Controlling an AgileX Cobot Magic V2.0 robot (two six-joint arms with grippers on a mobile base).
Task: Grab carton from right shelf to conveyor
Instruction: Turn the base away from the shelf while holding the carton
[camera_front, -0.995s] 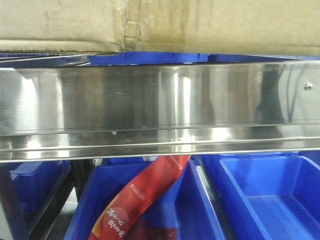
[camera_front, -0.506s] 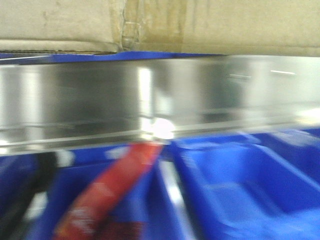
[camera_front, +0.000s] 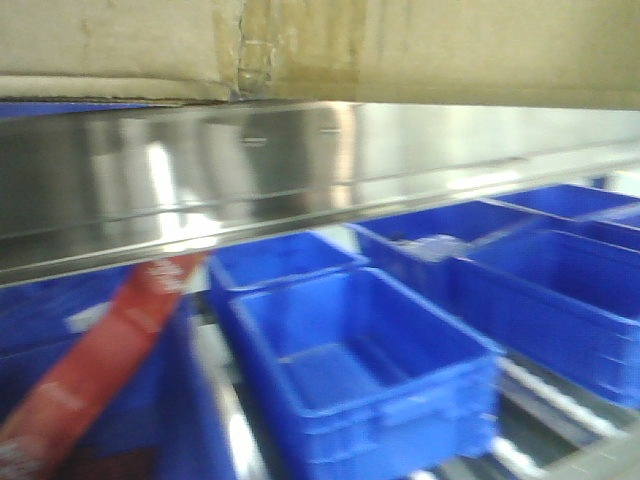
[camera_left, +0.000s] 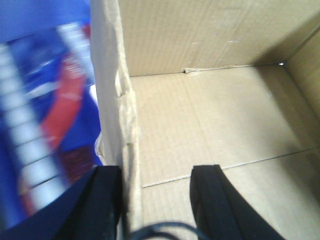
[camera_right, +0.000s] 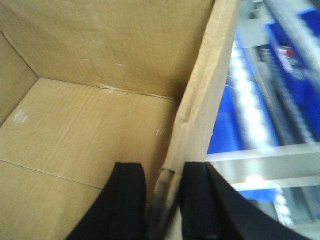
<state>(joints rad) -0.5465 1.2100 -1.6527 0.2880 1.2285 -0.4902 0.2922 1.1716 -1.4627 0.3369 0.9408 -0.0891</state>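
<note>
The carton (camera_front: 450, 50) is a plain brown cardboard box filling the top of the front view, above the right shelf's shiny steel rail (camera_front: 250, 170). The left wrist view looks down into the open carton (camera_left: 210, 115). My left gripper (camera_left: 157, 200) straddles its left wall, with the outer finger against the wall and the inner finger (camera_left: 210, 200) a clear gap from it. In the right wrist view my right gripper (camera_right: 162, 200) is shut on the carton's (camera_right: 90, 115) right wall. The conveyor is out of view.
Several blue plastic bins (camera_front: 350, 360) stand below the rail, running to the right. A red packet (camera_front: 100, 360) leans in the bin at the lower left. Blue bins and a steel rail (camera_right: 260, 165) blur past outside the carton in the right wrist view.
The front view has swung. The rail now slants and the bins and red packet have slid left. The carton keeps its place at the top of the view.
</note>
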